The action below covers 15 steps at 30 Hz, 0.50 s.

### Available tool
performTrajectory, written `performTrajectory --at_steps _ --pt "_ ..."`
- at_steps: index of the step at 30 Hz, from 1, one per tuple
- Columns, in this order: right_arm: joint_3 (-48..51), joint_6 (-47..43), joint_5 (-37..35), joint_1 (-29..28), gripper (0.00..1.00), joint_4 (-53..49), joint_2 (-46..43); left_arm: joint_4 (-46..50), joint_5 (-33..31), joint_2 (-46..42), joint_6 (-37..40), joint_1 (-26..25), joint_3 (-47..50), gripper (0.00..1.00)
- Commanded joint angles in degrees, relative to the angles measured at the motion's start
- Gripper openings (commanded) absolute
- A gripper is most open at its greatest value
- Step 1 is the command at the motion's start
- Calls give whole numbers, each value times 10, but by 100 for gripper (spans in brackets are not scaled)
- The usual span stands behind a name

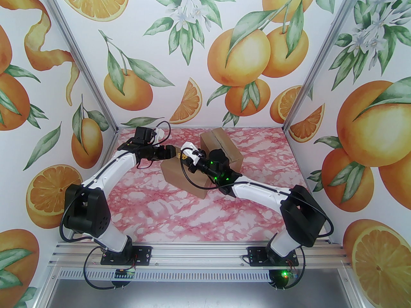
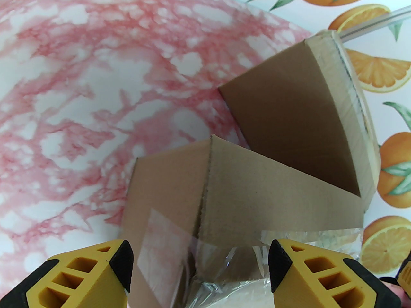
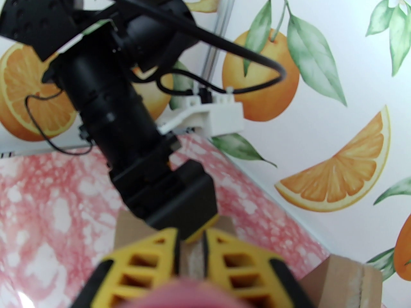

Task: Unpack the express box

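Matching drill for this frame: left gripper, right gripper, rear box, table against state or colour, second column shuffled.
1. left gripper
2. right gripper
3. rear box
4. table

A. pink marble pattern
B. shut on cardboard flap
C. open, fingers wide apart
D. top closed

Pairs: 1-C, 2-B, 3-D, 4-A

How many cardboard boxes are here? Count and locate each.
2. The near box sits at the table centre; the far box stands behind it, toward the back wall. None seems hidden.
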<state>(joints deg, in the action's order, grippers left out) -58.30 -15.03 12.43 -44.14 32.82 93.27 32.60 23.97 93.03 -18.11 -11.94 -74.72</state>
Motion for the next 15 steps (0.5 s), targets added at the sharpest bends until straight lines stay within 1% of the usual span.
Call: performTrajectory --at_steps 1,8,15 --pt "-17 -9 22 5 0 10 11 12 -10 8 -2 -1 -19 73" --pt "-10 -15 23 6 0 3 6 28 -25 29 11 -1 -19 73" --pt "4 -43 10 7 0 -10 -8 40 -36 56 28 -1 -25 71"
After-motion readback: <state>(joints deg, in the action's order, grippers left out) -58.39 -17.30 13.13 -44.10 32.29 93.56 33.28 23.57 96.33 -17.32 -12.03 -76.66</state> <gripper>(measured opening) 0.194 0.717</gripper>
